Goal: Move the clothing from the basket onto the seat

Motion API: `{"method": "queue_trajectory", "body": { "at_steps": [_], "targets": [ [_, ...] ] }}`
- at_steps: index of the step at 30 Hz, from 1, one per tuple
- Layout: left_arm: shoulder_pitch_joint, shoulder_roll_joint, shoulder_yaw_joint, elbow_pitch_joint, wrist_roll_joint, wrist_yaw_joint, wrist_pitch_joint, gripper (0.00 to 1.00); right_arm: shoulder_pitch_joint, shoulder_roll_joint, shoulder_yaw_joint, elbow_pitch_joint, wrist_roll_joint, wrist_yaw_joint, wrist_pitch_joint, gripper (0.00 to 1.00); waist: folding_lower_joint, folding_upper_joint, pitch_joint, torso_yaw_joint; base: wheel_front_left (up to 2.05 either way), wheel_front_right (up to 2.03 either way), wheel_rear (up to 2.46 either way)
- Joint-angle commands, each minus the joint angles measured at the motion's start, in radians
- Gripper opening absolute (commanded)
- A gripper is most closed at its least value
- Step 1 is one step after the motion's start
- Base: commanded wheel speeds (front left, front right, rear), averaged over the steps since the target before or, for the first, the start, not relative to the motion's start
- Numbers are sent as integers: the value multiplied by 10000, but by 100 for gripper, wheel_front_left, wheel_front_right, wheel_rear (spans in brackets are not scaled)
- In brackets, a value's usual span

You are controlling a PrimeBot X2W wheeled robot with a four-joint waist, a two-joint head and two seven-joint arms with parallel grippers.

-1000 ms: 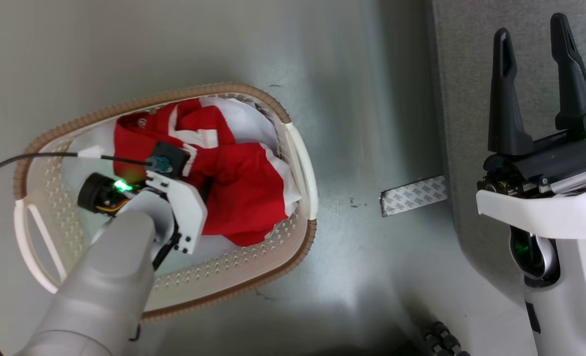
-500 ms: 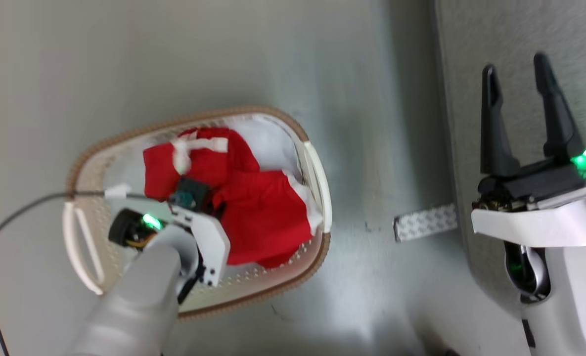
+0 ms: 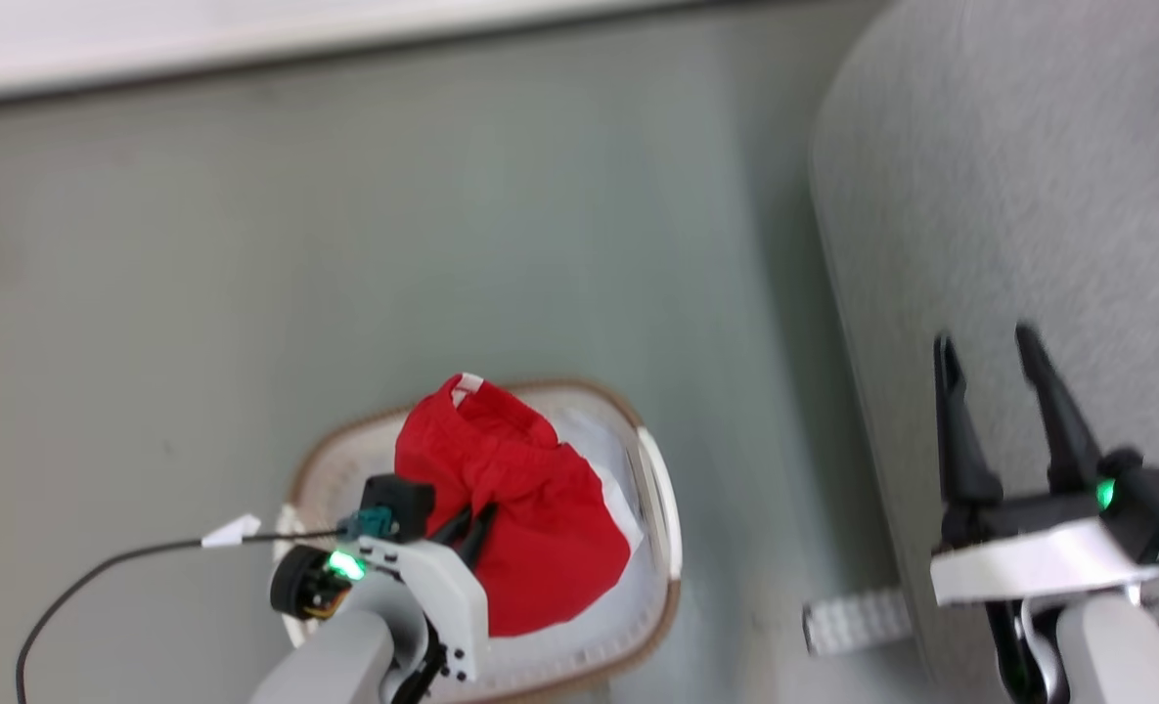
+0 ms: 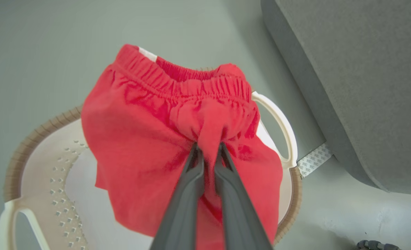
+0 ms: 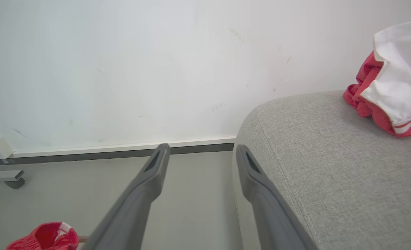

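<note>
Firmly pinched between the pressed-together fingers of the left gripper (image 4: 208, 147): a fold of the red clothing (image 4: 150, 132), just under its gathered elastic waistband. Hangs bunched above the basket (image 4: 28, 146), with a small white patch at the 11 o'clock end of the waistband.

From the head: sits at 1 o'clock of the left gripper (image 3: 467, 528), over the oval basket (image 3: 675, 596) at 6 o'clock of the view; whether the hem touches the pale lining, cannot tell. Under the basket, grey-green floor (image 3: 442, 244); at its 3 o'clock, apart from it, the light-grey seat (image 3: 1029, 196). Between the two, flat on the floor, a patterned strip of tape (image 3: 853, 621), one end meeting the seat's edge.

At 4 o'clock of the head view, over the seat's edge, the right gripper (image 3: 987, 342): fingers spread wide, nothing between them. Points, in the right wrist view, toward 12 o'clock at a white wall (image 5: 122, 69), with floor on its 9 o'clock side and seat (image 5: 330, 156) on its 3 o'clock side. At 2 o'clock of that view, lying on top of the seat, a second piece of clothing (image 5: 392, 86), red with a white panel and striped trim.
</note>
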Motion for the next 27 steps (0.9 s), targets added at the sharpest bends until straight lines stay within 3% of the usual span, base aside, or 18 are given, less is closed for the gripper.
{"method": "queue_trajectory", "body": {
  "at_steps": [1, 5, 10, 18, 27],
  "targets": [
    [277, 74, 10, -127, -91, -18, -124, 0, 326, -16, -69, 122, -17, -22, 5, 100, 1, 0, -1518, 511, 0, 0, 0],
    [654, 154, 119, -653, -304, -5, -223, 0, 918, -15, -136, 399, -72, -22, 5, 100, 1, 0, -2521, 650, 0, 0, 0],
    [1064, 299, 348, -1643, -476, 308, -273, 0, 1636, -15, -158, 652, -119, -22, 5, 100, 1, 0, -3628, 802, 0, 0, 0],
    [1448, 786, 712, -4095, -603, 1111, 1, 0, 2559, -15, -21, 872, -318, -22, 5, 100, 1, 0, -4877, 992, 0, 0, 0],
    [2026, 1650, 940, -7427, -644, 2058, 958, 0, 3041, -13, 172, 764, -351, -22, 5, 100, 1, 0, -5498, 962, 0, 0, 0]
  ]
}}
